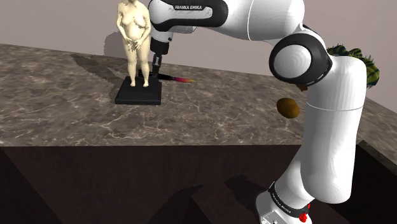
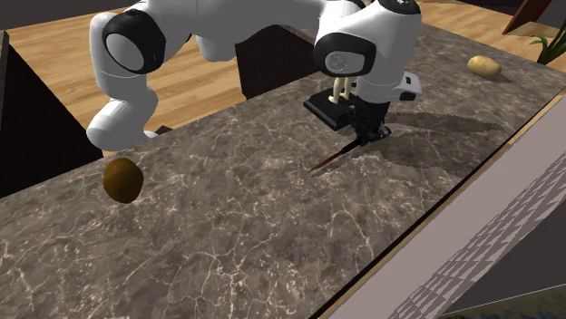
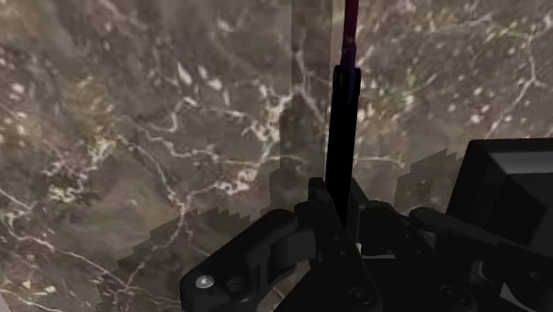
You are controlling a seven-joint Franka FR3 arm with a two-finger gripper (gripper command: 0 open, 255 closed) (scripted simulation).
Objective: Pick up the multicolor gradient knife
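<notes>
The knife (image 1: 179,79) has a dark handle and a thin blade that shades from purple to red and orange. It lies low over the brown marble counter (image 1: 70,95), just beside the statue's black base (image 1: 139,93). My gripper (image 1: 155,69) reaches down behind that base and is shut on the knife's handle. In the second exterior view the knife (image 2: 331,161) slants out from the gripper (image 2: 366,136) toward the counter's middle. In the wrist view the fingers (image 3: 312,206) of the gripper (image 3: 341,213) clasp the handle, and the knife (image 3: 344,106) runs straight away from them, its shadow alongside.
A pale statue of a standing figure (image 1: 135,41) rises beside the gripper. A brown rounded object (image 1: 288,108) lies near the arm's elbow, also seen as (image 2: 121,179). A potato (image 2: 484,65) and a plant (image 2: 547,41) sit at the far end. The counter's front edge (image 1: 146,146) drops to dark cabinets.
</notes>
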